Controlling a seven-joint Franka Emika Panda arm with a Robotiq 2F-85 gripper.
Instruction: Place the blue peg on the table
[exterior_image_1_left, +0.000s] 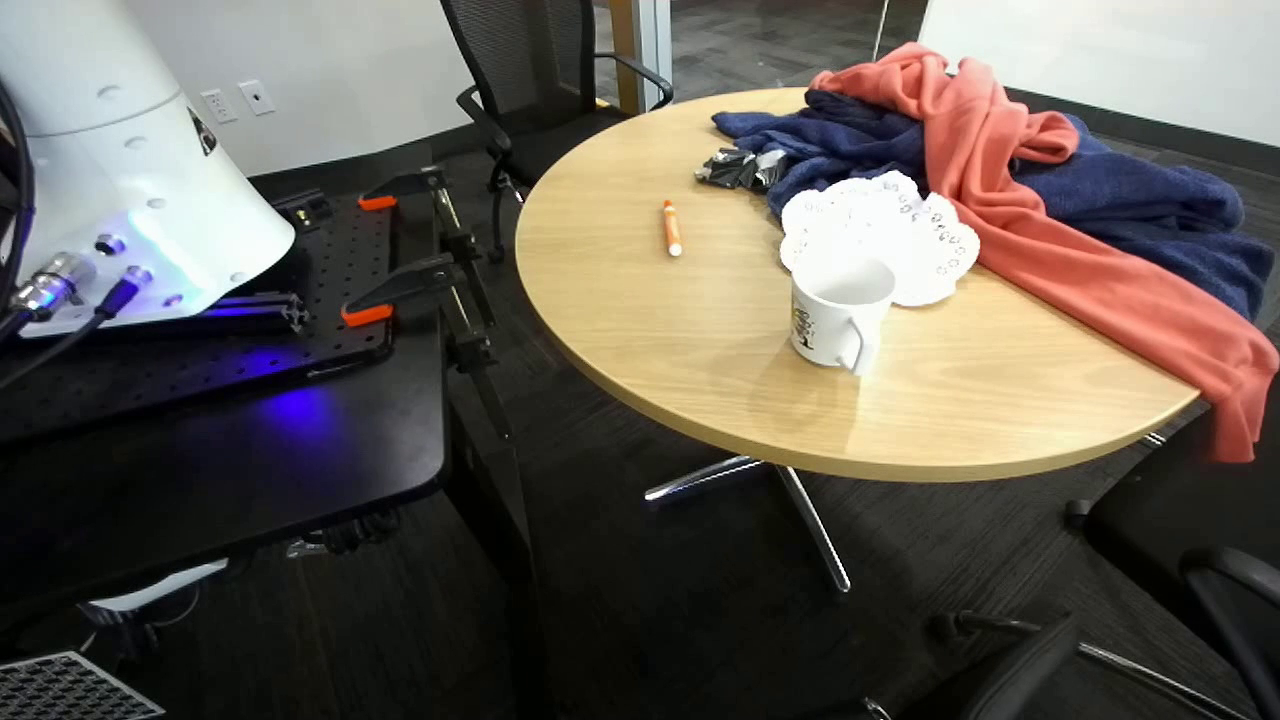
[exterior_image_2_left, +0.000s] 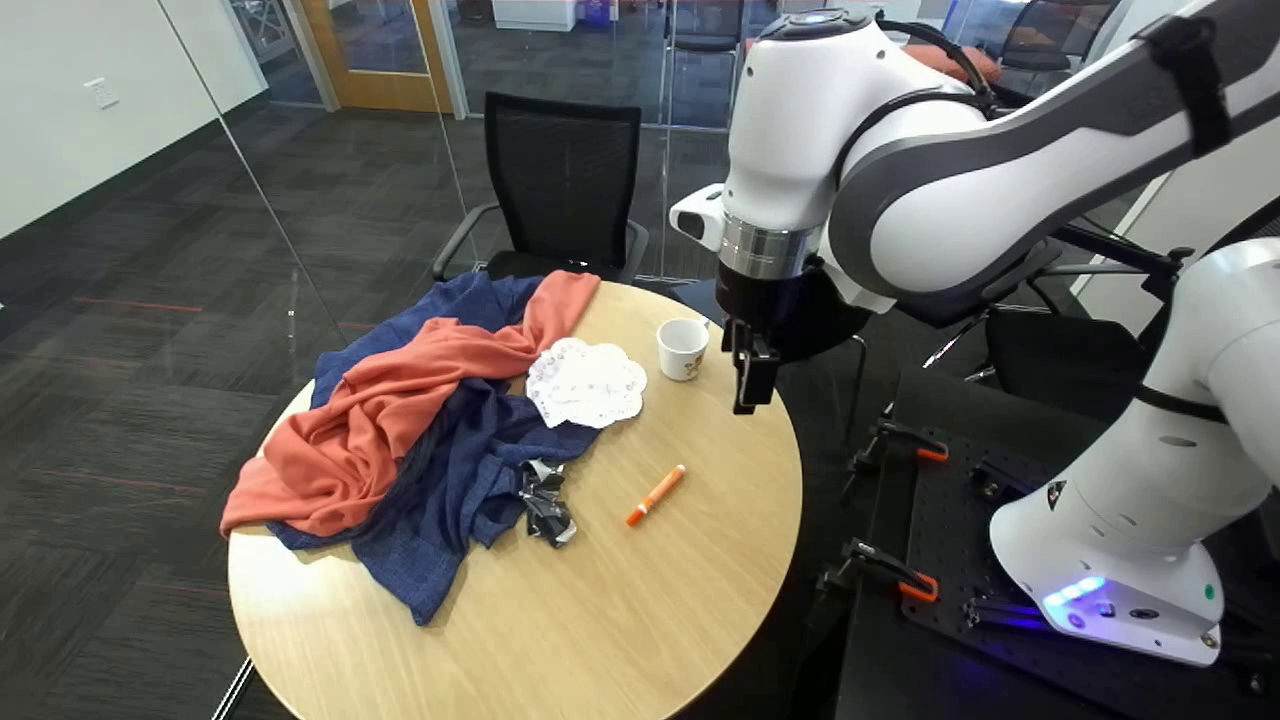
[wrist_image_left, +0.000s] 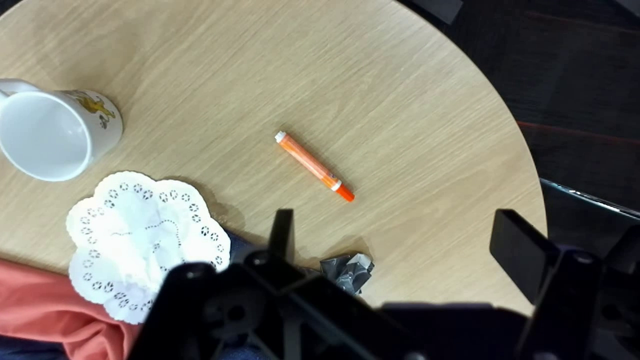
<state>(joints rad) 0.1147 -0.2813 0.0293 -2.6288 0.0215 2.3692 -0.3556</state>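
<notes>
The table (exterior_image_1_left: 690, 350) is round, with a light wood-grain top. It shows in both exterior views (exterior_image_2_left: 620, 600) and fills most of the wrist view (wrist_image_left: 425, 125). No blue peg shows in any view. My gripper (wrist_image_left: 395, 225) is open and its wide-spread fingers hold nothing. In an exterior view the gripper (exterior_image_2_left: 748, 395) hangs pointing down above the table's edge, on the robot's side, near the mug. It is apart from the tabletop. The other exterior view shows only the arm's base, so the gripper is out of view there.
A white mug (exterior_image_2_left: 682, 350), a white paper doily (exterior_image_2_left: 586, 383), an orange marker (wrist_image_left: 315, 166) and crumpled black plastic (exterior_image_2_left: 545, 503) lie on the table. A navy cloth (exterior_image_2_left: 440, 560) and a coral cloth (exterior_image_2_left: 390, 410) drape across it. Black chairs (exterior_image_2_left: 562, 185) stand around.
</notes>
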